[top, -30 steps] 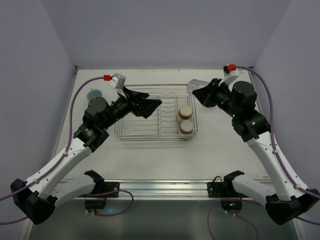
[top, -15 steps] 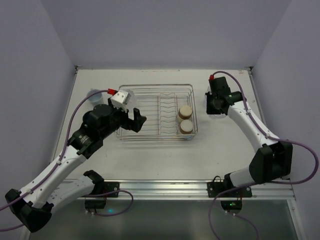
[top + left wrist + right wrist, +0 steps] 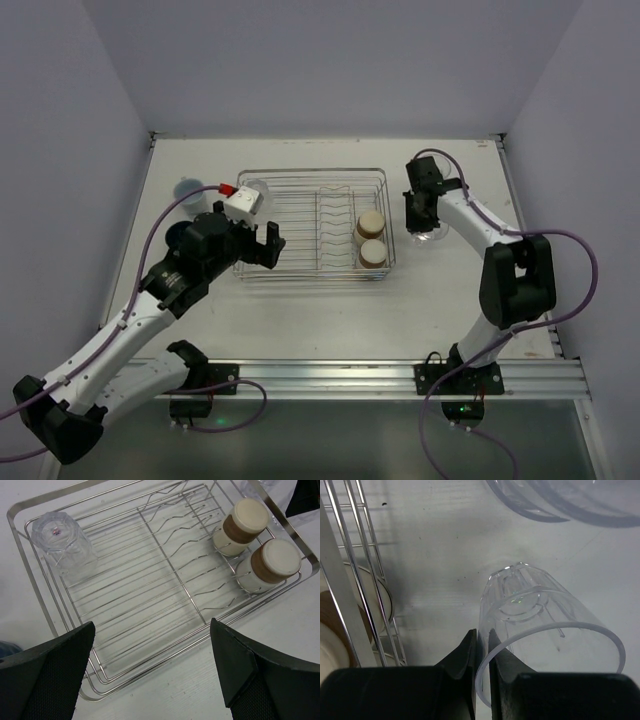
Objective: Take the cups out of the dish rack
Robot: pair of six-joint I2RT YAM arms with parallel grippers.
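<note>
While the left gripper [image 3: 150, 680] hangs over the near left part of the rack [image 3: 125, 595], its two fingers stand wide apart and nothing is between them. It touches no cup.

Three cups are inside the rack. One clear cup [image 3: 62, 540] stands upside down in the far left corner. Two cream cups with a brown band, the farther one [image 3: 242, 525] and the nearer one [image 3: 270, 562], sit just beside each other at the right end, tilted among the divider wires. The wide middle part of the rack holds nothing.

On the right side, the right gripper [image 3: 482, 650] is nearly closed, and it pinches the thin wall of a second clear cup [image 3: 545, 625] at the rim: one finger is inside the mouth and the other is outside. This cup is out of the rack, over the white table [image 3: 300, 320], just beside the right wall of the rack. Its mouth points up toward the wrist camera and its bottom is toward the table. I cannot tell if the bottom touches the table.

A bluish cup [image 3: 187, 189] stands on the table to the left of the rack, near the far left corner. In the right wrist view, a curved clear rim [image 3: 550, 505] also shows at the top edge, cut off by the picture.
</note>
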